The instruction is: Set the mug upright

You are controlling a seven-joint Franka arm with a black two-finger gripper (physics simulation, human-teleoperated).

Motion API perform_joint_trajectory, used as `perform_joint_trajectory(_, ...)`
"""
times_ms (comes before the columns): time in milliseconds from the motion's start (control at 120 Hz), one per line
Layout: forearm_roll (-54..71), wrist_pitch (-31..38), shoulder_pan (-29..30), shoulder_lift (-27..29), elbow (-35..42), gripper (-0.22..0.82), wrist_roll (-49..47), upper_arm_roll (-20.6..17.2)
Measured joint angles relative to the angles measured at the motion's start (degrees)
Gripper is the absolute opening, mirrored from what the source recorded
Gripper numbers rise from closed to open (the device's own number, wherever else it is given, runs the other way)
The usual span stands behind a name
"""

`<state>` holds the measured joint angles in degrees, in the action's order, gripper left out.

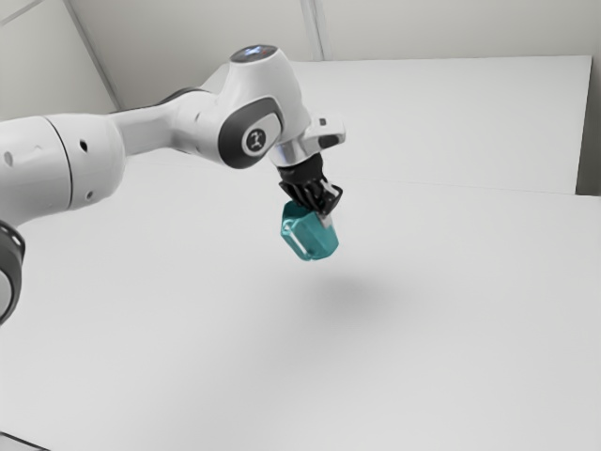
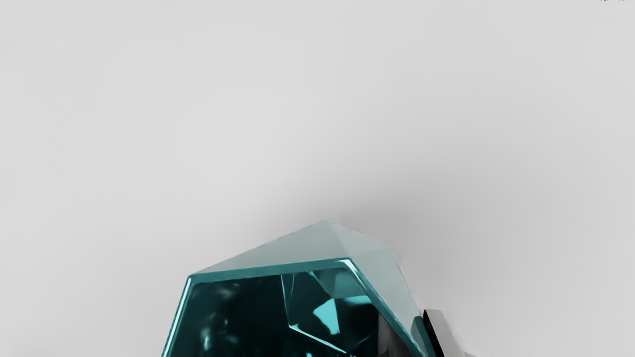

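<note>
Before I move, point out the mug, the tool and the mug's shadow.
Mug [image 1: 310,237]: exterior view, on its outer side wall.
Tool [image 1: 320,210]: exterior view, midway between its fingertips.
Shadow [image 1: 346,293]: exterior view, on its dark middle.

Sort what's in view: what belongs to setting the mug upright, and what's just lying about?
For the job:
teal mug, tilted, held above the white table
gripper, shut on its wall
table, the likely landing spot

Just about:
pale panel at the back
dark-edged object, exterior view's bottom-left corner; can't tell what
</note>
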<state>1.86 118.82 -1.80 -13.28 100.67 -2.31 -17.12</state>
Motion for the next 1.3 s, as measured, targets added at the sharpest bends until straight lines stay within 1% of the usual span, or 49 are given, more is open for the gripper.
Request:
perform_joint_trajectory(167, 3.34, -1.8, 4.11, 1.63, 0.67, -0.18, -2.02, -0.05)
perform_joint_trajectory(300, 4.47, -2.3, 7.23, 3.45, 3.88, -0.18, -3.29, -0.13)
perform_joint_trajectory(408, 4.85, -0.99, 9.26, 5.33, 7.96, -0.18, -4.12, -0.12)
perform_joint_trajectory(567, 5.01, 3.12, 10.5, 7.34, 13.65, -0.18, -5.15, -0.21)
perform_joint_trajectory(717, 5.05, 6.18, 11.03, 7.38, 16.32, -0.18, -6.03, -0.22)
perform_joint_trajectory(1067, 5.18, 9.95, 11.3, 6.28, 19.19, -0.18, -7.72, -0.14)
perform_joint_trajectory(1300, 5.23, 12.87, 11.68, 4.63, 19.57, -0.18, -8.47, -0.15)
